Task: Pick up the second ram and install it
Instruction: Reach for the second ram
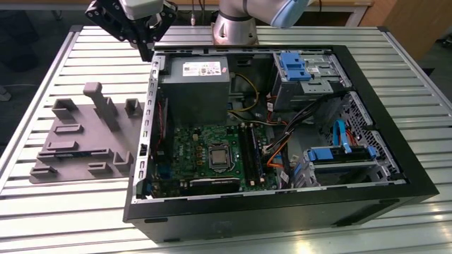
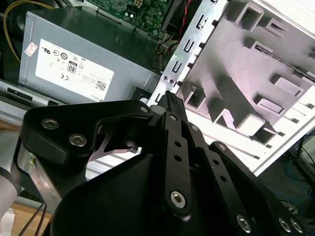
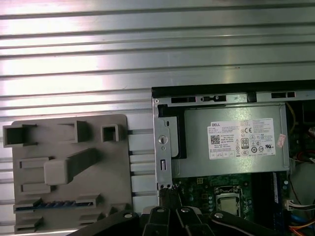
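Hovering above case rim [image 1: 247,48], tool [image 1: 150,55] closed together, second ram [image 3: 54,205] in holder [image 3: 114,169] alongside

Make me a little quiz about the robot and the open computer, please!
1. True or false: the robot's black hand is holding the slim dark memory stick.
2. Where is the grey moulded plastic holder block? A: on the slatted metal table, beside the black metal computer case. B: inside the case. C: on top of the case.
3. Fill in: the plastic drive brackets inside the case are ____.
Key: 1 false, the stick lies in the holder block. 2 A. 3 blue.
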`<state>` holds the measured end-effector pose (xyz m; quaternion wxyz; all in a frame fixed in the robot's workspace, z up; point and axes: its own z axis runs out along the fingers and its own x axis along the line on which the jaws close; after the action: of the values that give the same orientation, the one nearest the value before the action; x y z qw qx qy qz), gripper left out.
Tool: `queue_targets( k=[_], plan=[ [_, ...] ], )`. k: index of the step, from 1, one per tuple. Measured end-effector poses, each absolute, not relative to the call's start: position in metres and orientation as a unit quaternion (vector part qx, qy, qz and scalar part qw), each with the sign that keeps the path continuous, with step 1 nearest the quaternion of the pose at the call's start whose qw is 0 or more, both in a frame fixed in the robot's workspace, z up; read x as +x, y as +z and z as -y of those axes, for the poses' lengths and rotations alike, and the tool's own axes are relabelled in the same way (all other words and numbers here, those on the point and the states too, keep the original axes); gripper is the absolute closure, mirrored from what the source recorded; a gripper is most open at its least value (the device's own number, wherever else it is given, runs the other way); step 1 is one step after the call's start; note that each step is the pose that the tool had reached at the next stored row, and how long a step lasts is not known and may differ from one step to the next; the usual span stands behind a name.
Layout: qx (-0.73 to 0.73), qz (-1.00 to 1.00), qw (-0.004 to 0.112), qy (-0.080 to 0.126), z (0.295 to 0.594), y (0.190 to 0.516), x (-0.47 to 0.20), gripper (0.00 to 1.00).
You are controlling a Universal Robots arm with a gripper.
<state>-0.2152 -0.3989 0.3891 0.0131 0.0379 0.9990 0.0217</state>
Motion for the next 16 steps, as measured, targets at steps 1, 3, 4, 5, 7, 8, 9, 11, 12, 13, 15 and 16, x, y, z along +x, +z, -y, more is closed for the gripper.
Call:
queue_targets(
  k=[1, 3, 4, 5, 7, 8, 9, 11, 12, 13, 15, 16],
  plan=[
    [0.038, -0.999, 0.013, 0.022, 0.3989, 0.3891, -0.2158, 0.89],
    [0.038, -0.999, 0.013, 0.022, 0.3990, 0.3890, -0.2170, 0.89],
    [0.038, -0.999, 0.013, 0.022, 0.3990, 0.3890, -0.2177, 0.89],
    [0.038, -0.999, 0.013, 0.022, 0.3989, 0.3889, -0.2184, 0.89],
    [0.038, -0.999, 0.013, 0.022, 0.3989, 0.3888, -0.2199, 0.89],
    [0.038, -0.999, 0.013, 0.022, 0.3989, 0.3888, -0.2206, 0.89],
    [0.038, -0.999, 0.013, 0.022, 0.3989, 0.3887, -0.2214, 0.89],
    [0.038, -0.999, 0.013, 0.022, 0.3989, 0.3886, -0.2227, 0.89],
    [0.038, -0.999, 0.013, 0.022, 0.3989, 0.3887, -0.2233, 0.89],
    [0.038, -0.999, 0.013, 0.022, 0.3989, 0.3886, -0.2239, 0.89],
    [0.038, -0.999, 0.013, 0.022, 0.3989, 0.3886, -0.2251, 0.89],
    [0.038, -0.999, 0.013, 0.022, 0.3989, 0.3885, -0.2256, 0.89]
  ],
)
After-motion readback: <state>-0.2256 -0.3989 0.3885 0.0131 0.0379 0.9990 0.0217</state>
